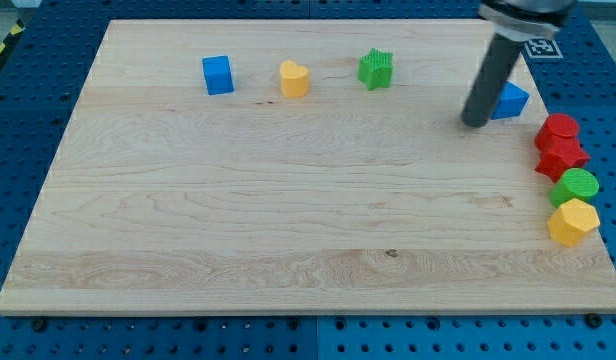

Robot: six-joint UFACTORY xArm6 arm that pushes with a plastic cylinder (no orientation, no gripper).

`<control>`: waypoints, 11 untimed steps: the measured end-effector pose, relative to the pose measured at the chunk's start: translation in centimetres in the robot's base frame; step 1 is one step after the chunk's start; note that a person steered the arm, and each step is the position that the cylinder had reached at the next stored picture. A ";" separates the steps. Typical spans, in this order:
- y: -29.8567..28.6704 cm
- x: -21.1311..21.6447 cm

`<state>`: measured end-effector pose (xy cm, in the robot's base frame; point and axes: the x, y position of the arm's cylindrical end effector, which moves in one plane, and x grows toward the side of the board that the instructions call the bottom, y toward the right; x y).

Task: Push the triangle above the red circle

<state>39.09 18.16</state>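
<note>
The blue triangle (511,100) lies near the view's right edge of the wooden board (288,220), partly hidden on its left side by my rod. My tip (475,123) rests on the board just left of the triangle, touching or almost touching it. The red circle (558,130) sits to the right of and slightly below the triangle, close to the board's right edge.
A red star (561,157), a green circle (575,186) and a yellow hexagon (573,221) stack downward below the red circle. Along the view's top sit a blue cube (218,75), a yellow heart (294,78) and a green star (376,69).
</note>
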 end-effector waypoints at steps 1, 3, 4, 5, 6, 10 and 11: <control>-1.1 -3.4; 3.6 -3.2; 4.9 -3.2; 7.2 -3.1; 7.3 -1.9; -1.1 -1.2; -3.3 -1.2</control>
